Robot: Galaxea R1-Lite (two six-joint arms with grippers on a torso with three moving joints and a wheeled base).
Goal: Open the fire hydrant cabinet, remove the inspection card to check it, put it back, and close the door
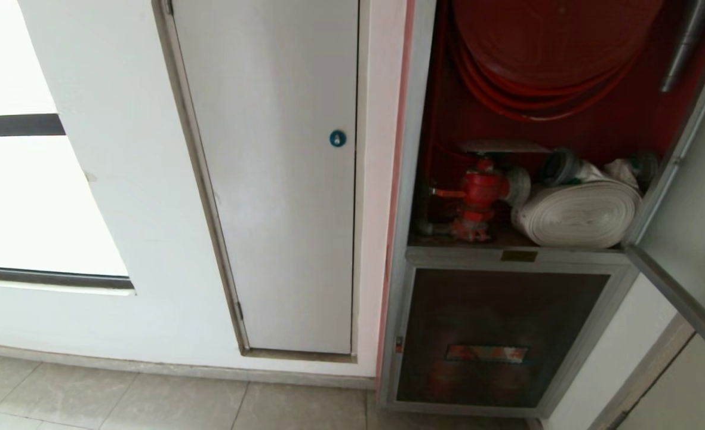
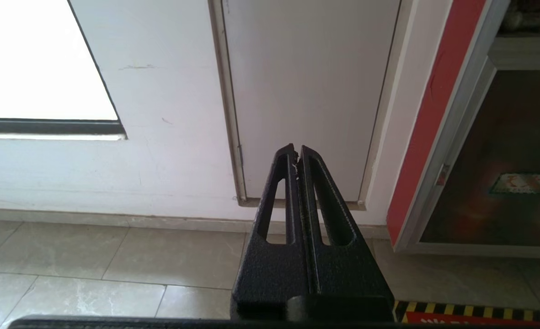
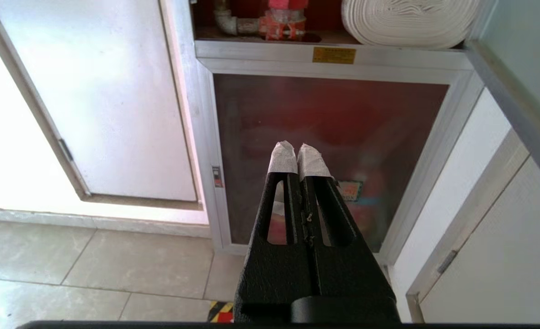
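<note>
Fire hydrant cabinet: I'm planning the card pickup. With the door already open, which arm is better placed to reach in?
Probably the right. The right gripper, shut, faces the fire hydrant cabinet; the left gripper, shut, faces the white panel beside it.

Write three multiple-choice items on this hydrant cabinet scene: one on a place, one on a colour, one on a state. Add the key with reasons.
1. Where does the white rolled hose lie?
A. on the floor
B. on the shelf to the right of the red hydrant valve
C. on top of the hose reel

2. What colour is the round lock on the plain white door?
A. blue
B. yellow
C. black

3. How does the fire hydrant cabinet stand?
A. shut
B. door removed
C. open, its door swung to the right

Key: B, the roll rests beside the valve; A, the lock shows blue; C, the red inside is exposed.
</note>
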